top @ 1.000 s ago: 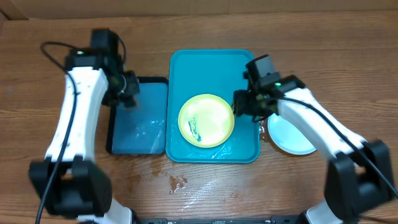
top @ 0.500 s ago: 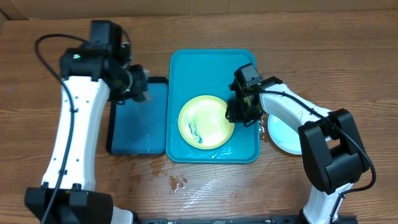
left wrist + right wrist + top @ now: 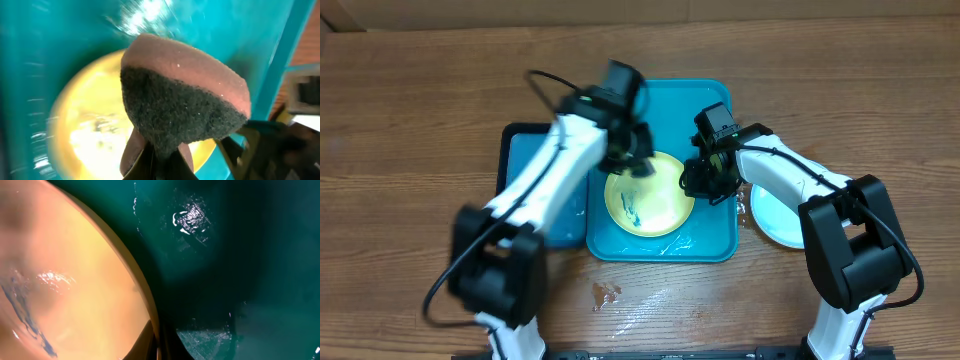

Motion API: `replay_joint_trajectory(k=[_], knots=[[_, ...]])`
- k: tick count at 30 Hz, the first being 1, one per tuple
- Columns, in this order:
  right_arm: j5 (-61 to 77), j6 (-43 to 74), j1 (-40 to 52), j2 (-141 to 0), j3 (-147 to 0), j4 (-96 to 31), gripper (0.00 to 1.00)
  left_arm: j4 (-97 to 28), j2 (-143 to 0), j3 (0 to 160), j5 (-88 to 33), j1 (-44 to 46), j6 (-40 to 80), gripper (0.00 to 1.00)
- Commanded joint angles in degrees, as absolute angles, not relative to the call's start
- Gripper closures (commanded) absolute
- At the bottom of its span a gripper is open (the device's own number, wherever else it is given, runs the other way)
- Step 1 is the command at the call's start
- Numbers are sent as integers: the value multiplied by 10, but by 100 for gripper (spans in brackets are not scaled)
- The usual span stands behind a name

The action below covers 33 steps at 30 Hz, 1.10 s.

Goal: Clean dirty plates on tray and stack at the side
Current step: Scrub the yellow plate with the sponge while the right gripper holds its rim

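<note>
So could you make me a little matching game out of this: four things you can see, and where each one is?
Things:
1. sponge
2. yellow-green plate
3. pale plate
4. dark blue tray

Places:
A. on the table, right of the big teal tray
B. gripped in the left hand
C. lying in the big teal tray, its rim pinched by the right hand
D. left of the big teal tray

Pairs: 1-B, 2-C, 3-A, 4-D
</note>
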<state>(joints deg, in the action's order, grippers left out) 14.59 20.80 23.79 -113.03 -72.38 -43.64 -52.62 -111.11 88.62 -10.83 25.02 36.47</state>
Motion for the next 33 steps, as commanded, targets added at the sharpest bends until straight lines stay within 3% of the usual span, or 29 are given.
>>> replay_joint_trajectory(k=[1,13,16,25,33], knots=[[110,226,242,-1153,-720,-444,96,-510,-1154,882,-116,268,399,96],[109,225,242,-1153,-720,-444,96,-640,-1233,882,161,264,334,96],[110,226,242,-1153,-720,-444,96,-644,-1232,883,117,262,319,96],[106,226,242,-1153,-720,-445,96,-490,-1235,856,-226,287,312,96],[105,226,242,-1153,-720,-447,96,-491,-1235,835,-258,324,309,96]])
